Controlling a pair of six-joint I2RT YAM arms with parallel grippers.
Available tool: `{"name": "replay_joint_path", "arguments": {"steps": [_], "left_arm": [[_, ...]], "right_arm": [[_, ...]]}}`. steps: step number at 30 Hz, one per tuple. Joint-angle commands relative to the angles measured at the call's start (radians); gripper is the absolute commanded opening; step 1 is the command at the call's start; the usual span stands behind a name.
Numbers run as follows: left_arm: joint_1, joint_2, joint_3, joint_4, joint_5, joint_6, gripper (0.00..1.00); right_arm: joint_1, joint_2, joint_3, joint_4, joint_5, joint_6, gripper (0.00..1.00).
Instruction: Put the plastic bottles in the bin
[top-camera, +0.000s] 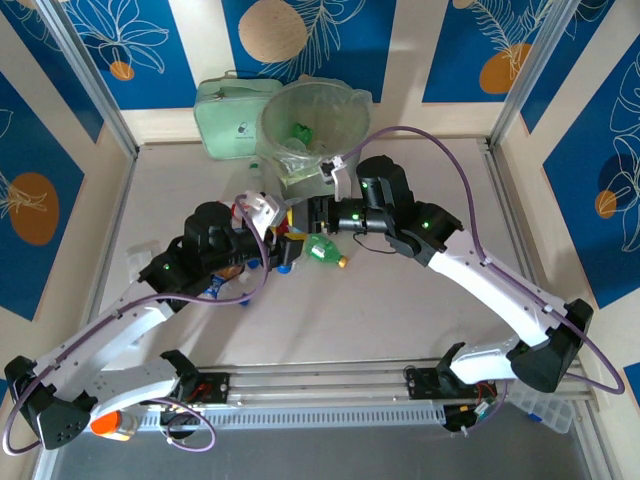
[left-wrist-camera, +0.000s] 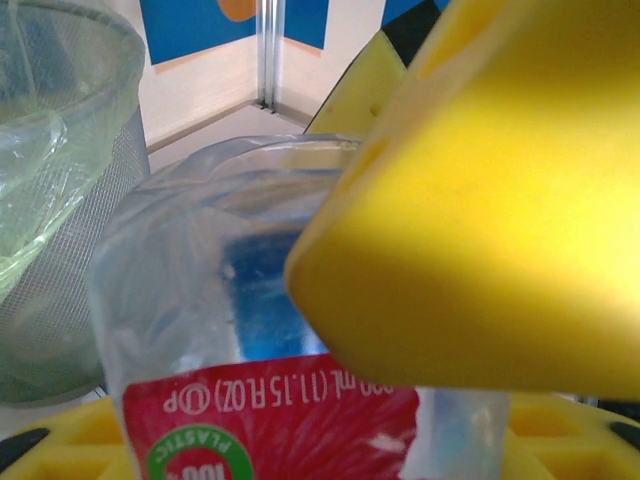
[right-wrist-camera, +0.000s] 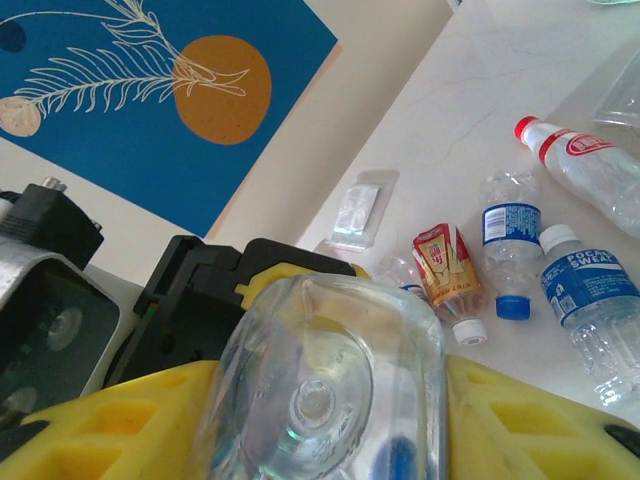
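A clear plastic bottle (left-wrist-camera: 200, 290) with a red label lies between the yellow fingers of my left gripper (left-wrist-camera: 320, 445), which touch it on both sides. Another big yellow finger (left-wrist-camera: 480, 220) crosses in front of the bottle. In the right wrist view my right gripper (right-wrist-camera: 330, 400) is closing on a clear bottle (right-wrist-camera: 325, 380), its base facing the camera. From above, the left gripper (top-camera: 272, 228) and the right gripper (top-camera: 318, 215) meet tip to tip in front of the bin (top-camera: 310, 125). A green bottle (top-camera: 325, 252) lies below them. The bin (left-wrist-camera: 60, 200) stands just beyond the held bottle.
Several loose bottles lie on the table: a red-capped one (right-wrist-camera: 585, 165), a blue-labelled one (right-wrist-camera: 510, 240), a blue Pocari one (right-wrist-camera: 590, 300) and a red-and-yellow one (right-wrist-camera: 445, 270). A flat clear packet (right-wrist-camera: 355, 215) lies beyond them. A pale green zipped case (top-camera: 225, 120) sits left of the bin.
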Motion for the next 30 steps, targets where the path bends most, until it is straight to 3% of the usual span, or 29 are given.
{"name": "replay_joint_path", "arguments": {"steps": [1,8,14,20,24,30], "left_arm": [[-0.017,-0.013,0.045,0.014,-0.001,0.016,0.60],[-0.017,-0.054,0.038,0.021,-0.013,0.007,0.81],[-0.017,-0.147,0.027,-0.015,-0.095,0.027,0.85],[-0.015,-0.272,-0.030,-0.028,-0.194,0.059,0.86],[-0.015,-0.341,-0.136,0.019,-0.289,0.049,0.86],[-0.015,-0.339,-0.196,0.077,-0.326,0.043,0.86]], "right_arm": [[0.012,-0.017,-0.001,0.014,-0.015,0.020,0.50],[-0.017,-0.045,-0.007,0.038,-0.018,0.039,0.49],[-0.088,-0.067,0.008,0.019,-0.027,0.035,0.49],[-0.243,-0.065,0.089,0.006,-0.092,0.041,0.49],[-0.353,-0.016,0.206,-0.005,-0.122,0.042,0.49],[-0.472,0.157,0.471,-0.065,-0.113,0.013,0.49]]}}
